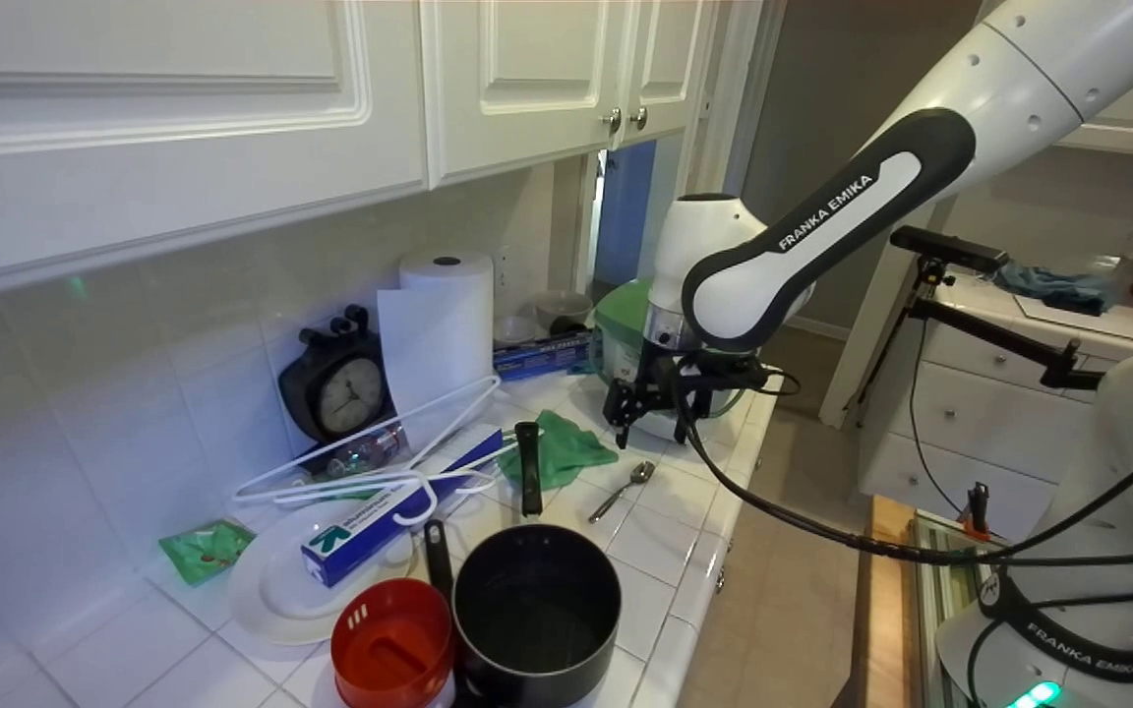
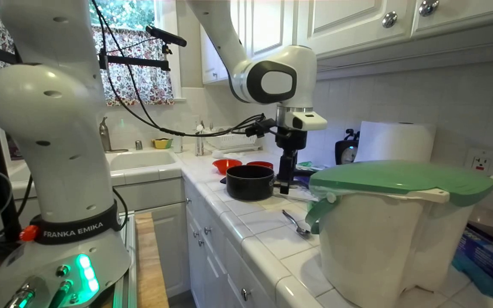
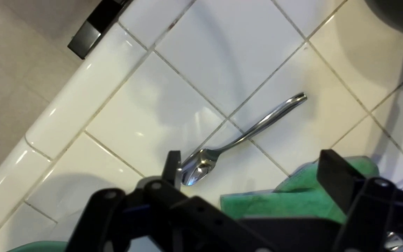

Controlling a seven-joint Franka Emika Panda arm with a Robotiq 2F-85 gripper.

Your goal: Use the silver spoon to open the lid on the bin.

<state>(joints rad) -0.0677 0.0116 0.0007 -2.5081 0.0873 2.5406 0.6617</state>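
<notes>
Wrist view has the tool (image 3: 250, 164) spread wide over the bench (image 3: 222, 52), silver spoon (image 3: 245, 137) just lying there near its front edge.

The spoon (image 3: 248, 134) is shiny silver metal with a slim, curved handle. It lies on the surface (image 2: 283, 241) across a tile joint, bowl end toward the bin (image 2: 362, 244), handle end pointing away. It is near the bin and apart from it. Its bowl faces up.

The bin is squat, whitish plastic, standing upright on the surface; a green handle hangs at its side. The lid (image 2: 400, 177) is smooth green plastic with rounded corners. It sits closed on top of the bin, covering its full width, whitish tabs showing at its rim.
</notes>
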